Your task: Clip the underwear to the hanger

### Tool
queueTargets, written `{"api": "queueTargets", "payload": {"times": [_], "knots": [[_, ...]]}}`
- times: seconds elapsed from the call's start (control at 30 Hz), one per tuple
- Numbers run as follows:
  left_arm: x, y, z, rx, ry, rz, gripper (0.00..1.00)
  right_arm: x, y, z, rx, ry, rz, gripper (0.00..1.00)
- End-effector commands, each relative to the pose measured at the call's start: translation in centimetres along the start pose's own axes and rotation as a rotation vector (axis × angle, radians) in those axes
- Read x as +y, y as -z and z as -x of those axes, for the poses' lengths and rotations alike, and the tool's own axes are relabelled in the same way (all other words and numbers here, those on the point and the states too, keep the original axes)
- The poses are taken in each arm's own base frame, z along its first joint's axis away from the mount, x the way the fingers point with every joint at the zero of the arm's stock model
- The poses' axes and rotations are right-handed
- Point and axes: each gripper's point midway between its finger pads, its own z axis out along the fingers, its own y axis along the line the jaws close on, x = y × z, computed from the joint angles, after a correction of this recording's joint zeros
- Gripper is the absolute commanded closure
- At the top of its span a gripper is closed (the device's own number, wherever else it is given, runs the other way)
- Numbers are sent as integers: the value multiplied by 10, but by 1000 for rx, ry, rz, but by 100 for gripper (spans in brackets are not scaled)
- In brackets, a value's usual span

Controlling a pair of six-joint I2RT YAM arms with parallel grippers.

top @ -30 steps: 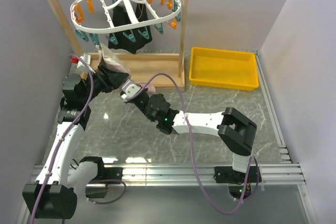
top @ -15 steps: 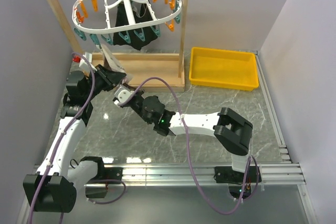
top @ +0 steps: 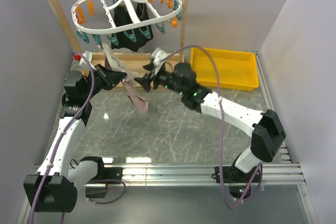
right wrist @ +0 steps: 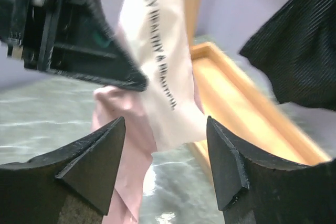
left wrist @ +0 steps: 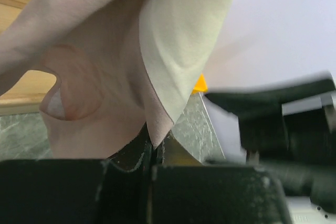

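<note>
The dusty-pink underwear (top: 134,94) with its beige waistband hangs from my left gripper (top: 111,75) and a teal peg at the front left of the hanger (top: 127,26). The left wrist view shows the left gripper (left wrist: 152,149) shut on a pointed edge of the underwear (left wrist: 100,82). My right gripper (top: 148,79) stands just right of the cloth, open and holding nothing. In the right wrist view the right gripper (right wrist: 165,156) has wide jaws, and the underwear (right wrist: 157,72) hangs beyond them, apart from both fingers. The hanger is a white oval ring with orange and teal pegs.
A black garment (top: 129,24) is clipped under the hanger, which hangs from a wooden frame rack (top: 182,40). A yellow tray (top: 224,67) lies at the back right. The rack's base bar (right wrist: 247,103) is close behind the right gripper.
The left gripper has shut on the underwear. The right gripper has opened, let the cloth go and swung right and back. The underwear now hangs from the left gripper and a teal peg.
</note>
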Motion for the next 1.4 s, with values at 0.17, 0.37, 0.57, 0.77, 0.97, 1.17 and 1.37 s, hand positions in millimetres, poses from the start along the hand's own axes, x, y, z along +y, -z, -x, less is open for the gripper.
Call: {"api": "queueTargets", "payload": {"times": [0.17, 0.37, 0.57, 0.77, 0.97, 1.17, 1.37], "knots": [[-41, 8, 14, 18, -114, -176, 100, 16, 17, -27, 189, -587, 490, 30], [-47, 8, 15, 35, -128, -201, 100, 1, 5, -39, 180, -801, 561, 29], [-50, 6, 16, 50, -136, -212, 100, -16, -3, -50, 138, -827, 553, 28], [-48, 4, 15, 64, -128, -209, 100, -29, -5, -61, 135, -823, 537, 28], [-47, 3, 14, 70, -125, -208, 100, -38, -19, -49, 88, -818, 542, 29], [-45, 3, 13, 76, -123, -204, 100, -42, -30, -45, 57, -881, 561, 41], [-44, 3, 14, 65, -124, -188, 100, -33, -12, -27, 58, -840, 608, 86]]}}
